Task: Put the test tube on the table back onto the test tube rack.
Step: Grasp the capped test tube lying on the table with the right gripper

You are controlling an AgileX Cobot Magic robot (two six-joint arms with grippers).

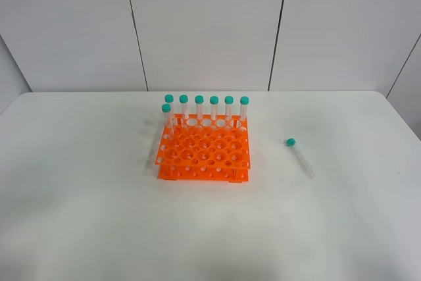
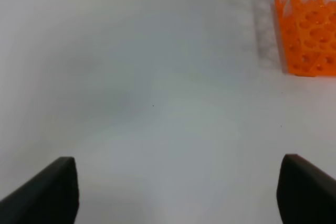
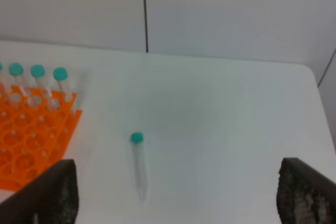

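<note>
The right pincer (image 3: 177, 187) is hanging wide apart, holding nothing. The tube (image 3: 139, 167) is lying on the table (image 3: 226, 129) in front of it, a little away from the rack (image 3: 31, 145). The left pincer (image 2: 177, 187) is gaping wide too.

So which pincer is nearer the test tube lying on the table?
Right. The right pincer has the test tube lying just ahead of its open jaws. The left pincer is on the other side of the test tube rack.
</note>
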